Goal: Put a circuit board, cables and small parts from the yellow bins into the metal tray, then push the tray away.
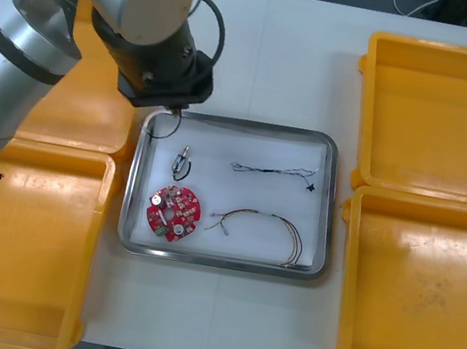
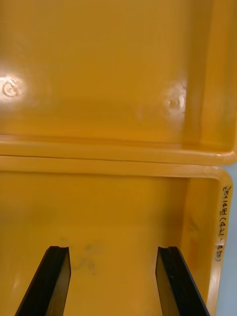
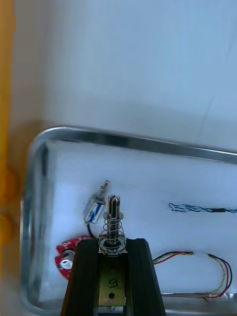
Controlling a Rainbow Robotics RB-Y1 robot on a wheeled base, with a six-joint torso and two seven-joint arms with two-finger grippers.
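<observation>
Hovering over metal tray (image 3: 148,144), far-left corner: left gripper (image 3: 112,245) clamped on small metal part (image 3: 113,217), its long axis running out past the fingertips, tray floor directly below. Right gripper (image 2: 113,254) moving, jaws apart, over right yellow bin (image 2: 118,207).

You look down on a light table (image 1: 290,58) bearing a metal tray (image 1: 327,218) at centre frame, flanked by four yellow containers: upper-right bin (image 1: 446,122), lower-right bin (image 1: 418,307), lower-left bin (image 1: 20,254), upper-left bin (image 1: 90,113).
</observation>
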